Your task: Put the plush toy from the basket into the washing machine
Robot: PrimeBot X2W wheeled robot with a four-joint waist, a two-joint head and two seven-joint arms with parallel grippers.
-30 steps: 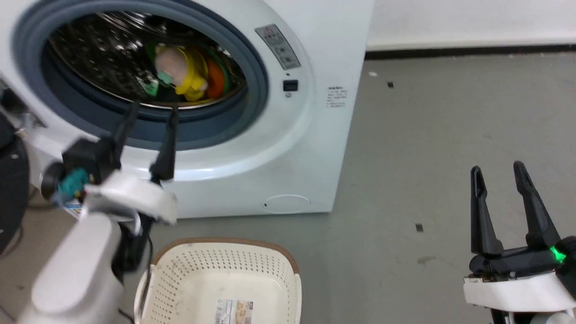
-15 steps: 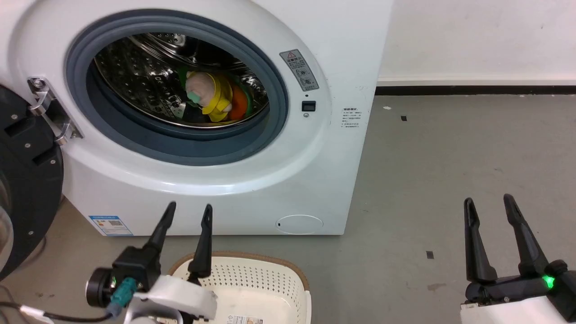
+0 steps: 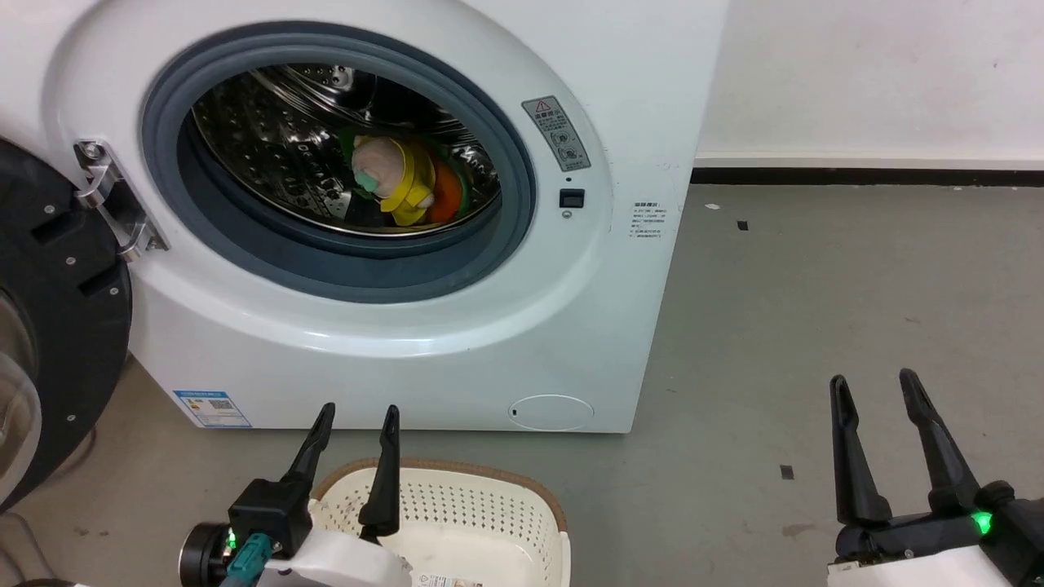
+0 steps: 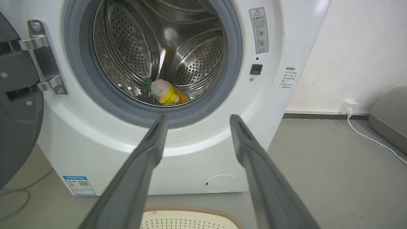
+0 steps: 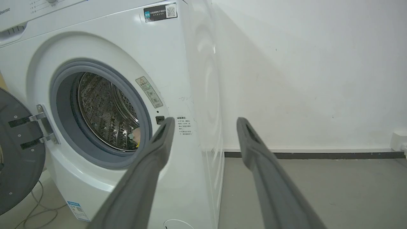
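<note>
The plush toy (image 3: 404, 183) lies low in the steel drum (image 3: 269, 155), upper centre-left of the head view, well inside the washing machine (image 3: 391, 359). A second ago the left gripper (image 3: 360, 408) had its tips at the port's lower lip. Now it sits at the lower left of the frame, by the basket (image 3: 481, 501), fingers spread and holding nothing; the camera has shifted too. The right gripper (image 3: 871, 377), lower right, is likewise spread and empty. What shows of the basket is bare. The placing looks done; the black door (image 3: 57, 326) at the left edge stands open.
</note>
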